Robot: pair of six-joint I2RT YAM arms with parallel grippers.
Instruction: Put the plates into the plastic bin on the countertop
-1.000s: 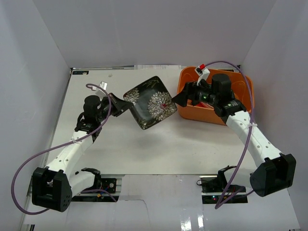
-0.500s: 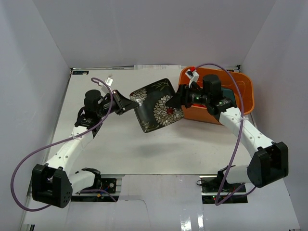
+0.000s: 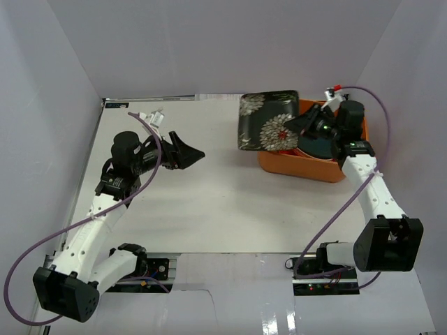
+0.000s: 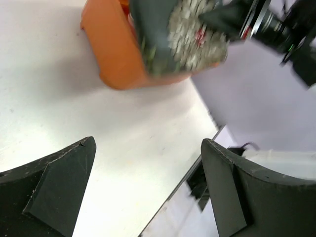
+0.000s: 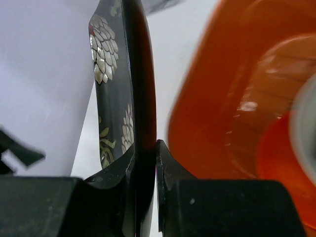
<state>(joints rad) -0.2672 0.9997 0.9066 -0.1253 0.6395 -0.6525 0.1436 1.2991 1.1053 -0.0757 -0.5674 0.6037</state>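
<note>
3 pale lilac-grey panels box in the scene. The left wall panel (image 3: 42,105) slants down the left of the frame, the back wall panel (image 3: 223,42) spans the top, and the right wall panel (image 3: 419,91) runs down the right. A short black strip (image 3: 116,105) lies at the upper left, just beside the corner where 2 panels meet. A glossy white board (image 3: 230,310) fills the bottom of the frame and catches reflections. Just above it are 2 dark openings with wiring, the lower-left recess (image 3: 157,269) and the lower-right recess (image 3: 311,272).
</note>
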